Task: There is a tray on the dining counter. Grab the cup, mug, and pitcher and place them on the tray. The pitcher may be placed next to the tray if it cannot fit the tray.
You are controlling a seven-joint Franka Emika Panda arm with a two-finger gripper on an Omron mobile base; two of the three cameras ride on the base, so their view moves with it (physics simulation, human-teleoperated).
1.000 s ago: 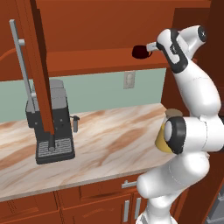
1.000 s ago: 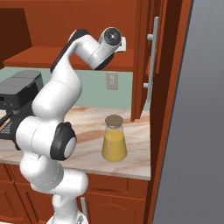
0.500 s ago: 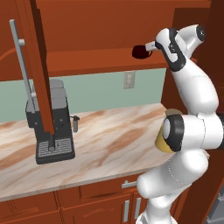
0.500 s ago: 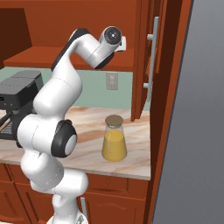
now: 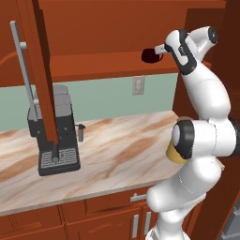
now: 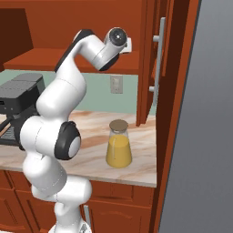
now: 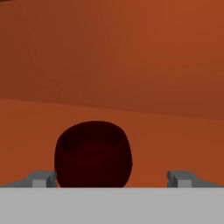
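Mug between tool fingertips (left-leaning)

A black and grey coffee machine stands on the marbled counter, at about 9 o'clock. A white wall socket sits on the green wall at 12 o'clock. A brown cupboard door with a long grey handle hangs open above the machine.
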